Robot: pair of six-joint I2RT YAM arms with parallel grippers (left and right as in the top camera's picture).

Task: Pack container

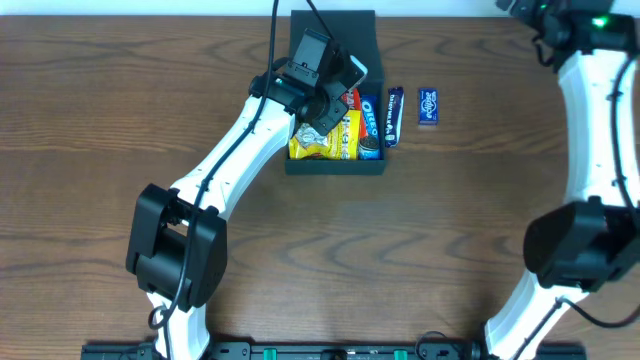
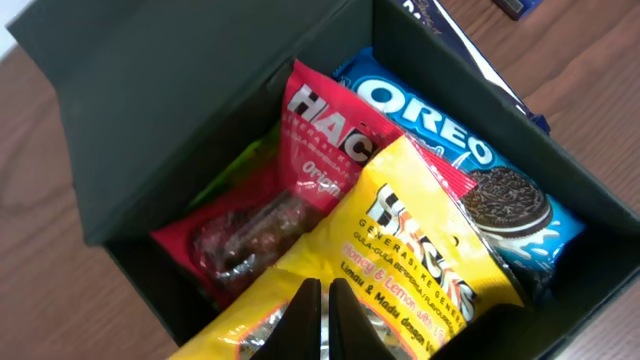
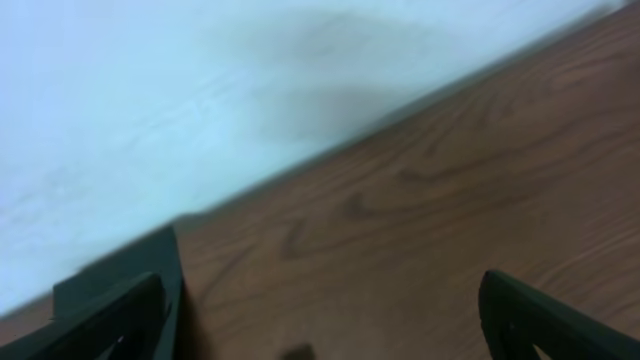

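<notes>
Left gripper (image 2: 322,300): fingers pinched shut, right over the yellow candy bag (image 2: 400,270)
Box (image 1: 335,168): far middle of the table (image 1: 100,120), flap lid up
Inside: yellow bag overlapping a red bag (image 2: 300,170), Oreo pack (image 2: 470,170) along the right wall
Outside: blue packet (image 1: 394,115) against the box, second blue packet (image 1: 428,106) just beyond
Right gripper (image 3: 330,330): far right corner, fingers wide apart
</notes>
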